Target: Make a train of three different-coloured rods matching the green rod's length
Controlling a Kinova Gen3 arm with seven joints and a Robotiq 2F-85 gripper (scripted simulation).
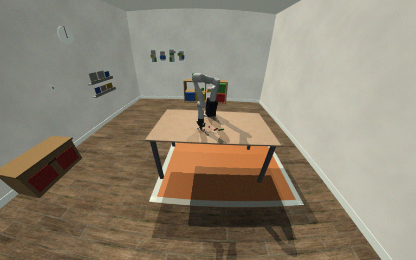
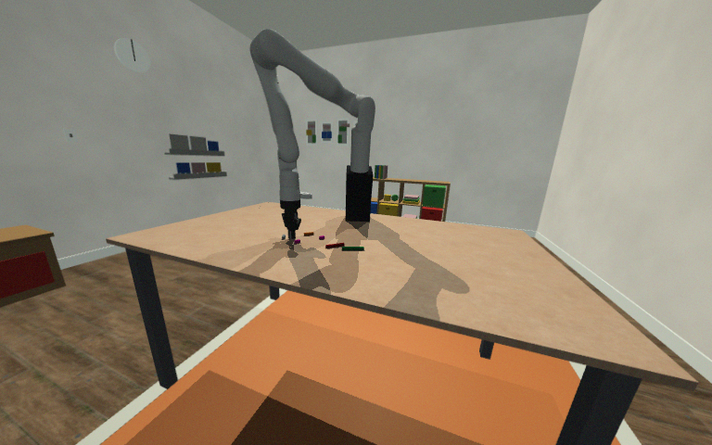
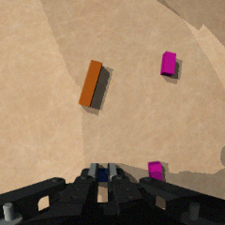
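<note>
My gripper (image 3: 102,172) is low over the table and shut on a small blue rod (image 3: 102,174), which shows between the two fingertips in the wrist view. An orange rod (image 3: 90,82) lies flat ahead on the left. One magenta rod (image 3: 168,63) lies ahead on the right and a second magenta rod (image 3: 155,170) sits just right of my fingers. In the exterior view my gripper (image 2: 290,234) is at the left end of the rods, with the red rod (image 2: 334,245) and the green rod (image 2: 352,247) lying to its right.
The rods lie near the middle of a large wooden table (image 2: 399,262). The arm's black base (image 2: 358,193) stands at the table's far edge, behind the rods.
</note>
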